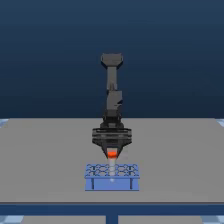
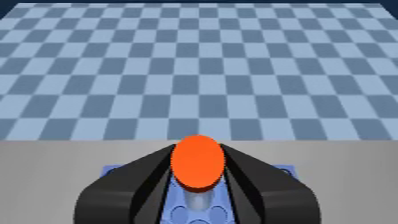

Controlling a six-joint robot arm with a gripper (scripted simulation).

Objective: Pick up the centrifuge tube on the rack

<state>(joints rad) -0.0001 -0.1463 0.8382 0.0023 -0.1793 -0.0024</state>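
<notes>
gripper [image 2: 197,172] clamped on centrifuge tube [image 2: 196,161] | above rack [image 1: 111,177] (grey table [image 1: 40,160] otherwise bare) | nothing blocking

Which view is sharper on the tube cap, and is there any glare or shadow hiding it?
Wrist view: orange cap fills the frame's middle between the dark fingers, edges slightly soft, no glare. Exterior view: dim and coarse, the cap only a small orange glow above the blue rack, whose holes are smeared.
</notes>
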